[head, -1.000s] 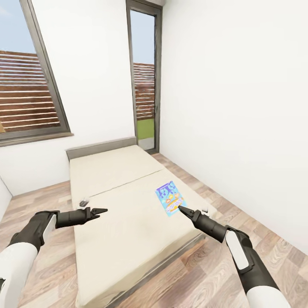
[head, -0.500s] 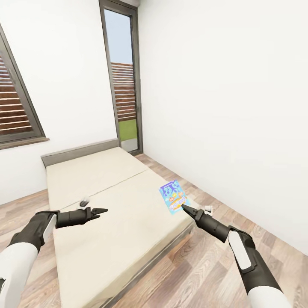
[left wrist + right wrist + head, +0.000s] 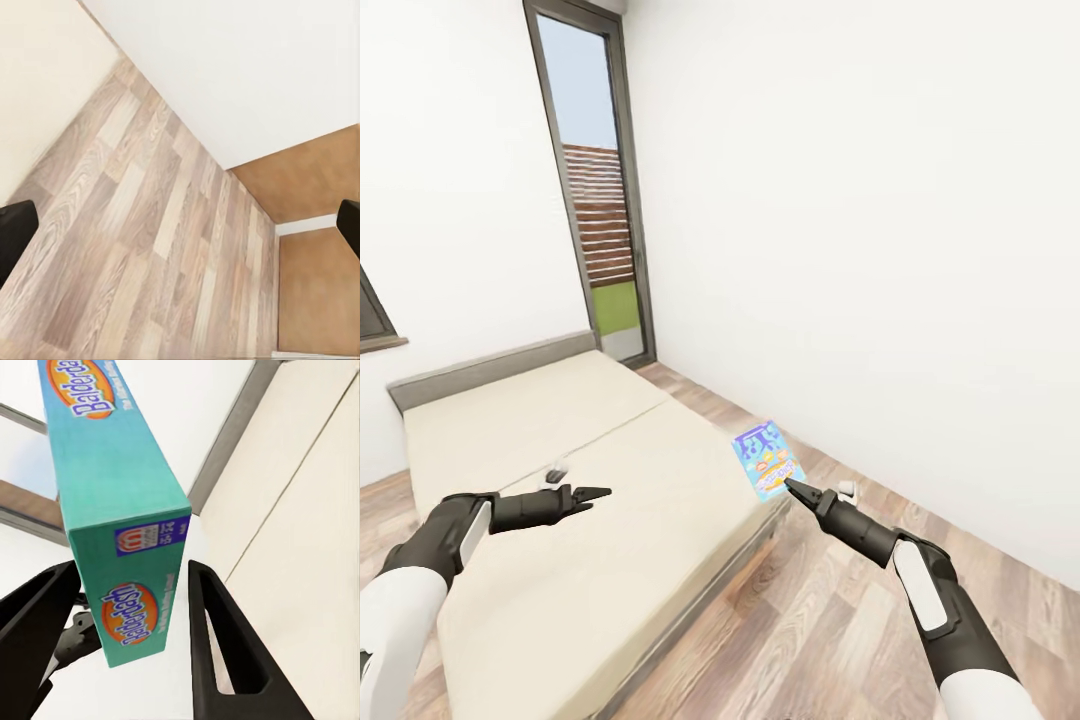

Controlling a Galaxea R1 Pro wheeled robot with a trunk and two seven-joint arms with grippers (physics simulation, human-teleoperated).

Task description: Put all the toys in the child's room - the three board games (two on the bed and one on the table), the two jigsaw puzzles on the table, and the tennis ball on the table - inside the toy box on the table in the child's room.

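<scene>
The whole head view has slid leftward across the room over the last second: the bed (image 3: 560, 520) now sits lower left, the big window is nearly gone off the left edge, and the narrow glass door (image 3: 595, 190) stands at upper left. That is the camera turning, not the furniture. The game (image 3: 767, 461) keeps its place just right of centre, at the tip of the right gripper (image 3: 800, 491), so it is travelling with the arm. My reading is that the robot is turning away from the bed to carry it to the toy box (one bed game picked up, the delivery not yet made).

The right wrist view settles the grip: the two dark fingers (image 3: 217, 645) flank the teal box (image 3: 127, 555) at its short end, pinching it, which the head view is too small to show. The left gripper (image 3: 592, 493) looks pressed together in the head view, yet the left wrist view has dark tips at opposite edges over bare floor (image 3: 142, 225), so I cannot tell its state.
</scene>
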